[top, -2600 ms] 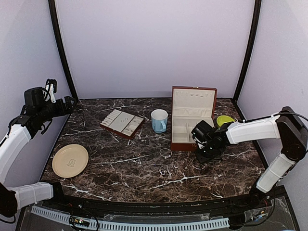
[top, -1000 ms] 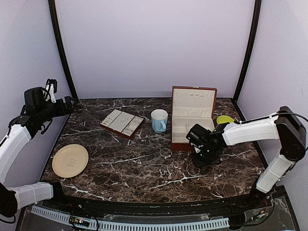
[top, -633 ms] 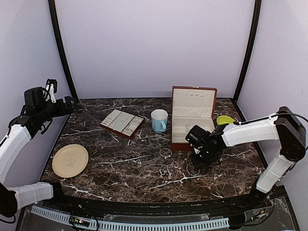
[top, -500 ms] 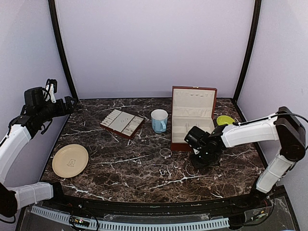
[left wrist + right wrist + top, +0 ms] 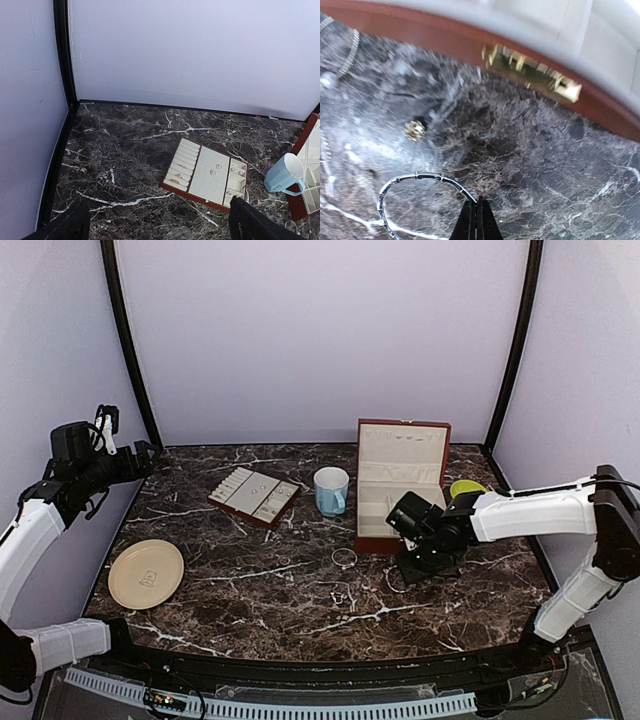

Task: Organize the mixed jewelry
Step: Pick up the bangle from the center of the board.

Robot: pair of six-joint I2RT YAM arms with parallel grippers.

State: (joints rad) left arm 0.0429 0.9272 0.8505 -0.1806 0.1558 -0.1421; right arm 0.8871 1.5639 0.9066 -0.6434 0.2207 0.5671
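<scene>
The right gripper [image 5: 474,216] is being held fully closed, low over the dark marble surface [image 5: 250,600] just in front of the open red-brown box [image 5: 403,450]. A thin silvery bangle [image 5: 417,175], just lifted off the stone, is seemingly being pinched by its edge between the fingertips. The left gripper [image 5: 159,222] is being kept wide open and empty, raised at the far left.

The task is judged to be at an early stage — a few rings and studs [image 5: 215,171] are being carried in the slotted tray [image 5: 196,197], yet a second bangle [image 5: 344,557], a small gold stud [image 5: 414,130] and a fine chain [image 5: 351,46] are lying loose on the surface.

A blue mug [image 5: 331,490], a cream plate [image 5: 146,574] and a green bowl [image 5: 466,489] are standing around. The box's front wall, with its brass clasp [image 5: 532,75], is rising right beside the grasp.
</scene>
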